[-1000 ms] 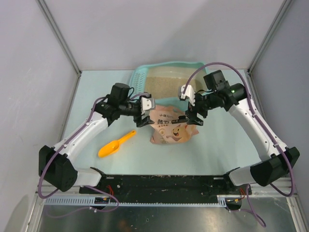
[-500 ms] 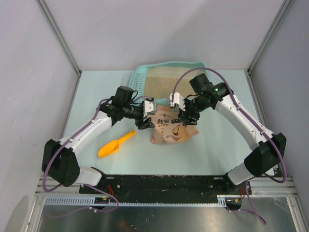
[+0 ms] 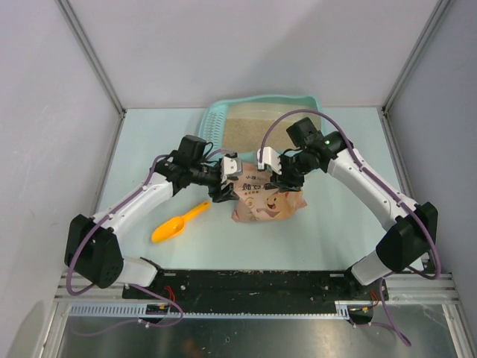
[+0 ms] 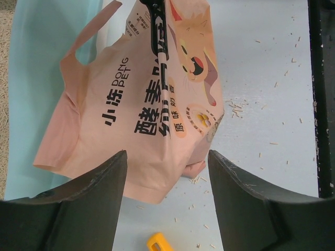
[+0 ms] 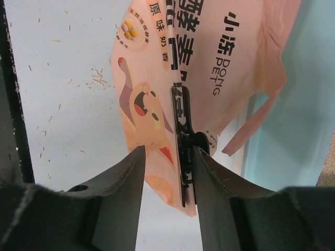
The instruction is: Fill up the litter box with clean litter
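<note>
On the counter (image 3: 335,224) the litter box (image 3: 261,99) holds some clean litter (image 3: 253,123); more waits in the pink bag (image 3: 261,203), my left hand (image 4: 167,154) wide, my right hand (image 5: 168,149) narrow around its black clip (image 5: 180,120), grip uncertain.

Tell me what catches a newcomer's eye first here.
The pink bag with its cartoon animal, mid-table, flanked by the left gripper and right gripper, which straddles its black clip. Behind it sits the teal litter box holding beige litter; an orange scoop lies left.

The right claw (image 3: 279,176) has swung inward over the pink bag (image 3: 262,206), closing toward the left claw (image 3: 223,185).
</note>
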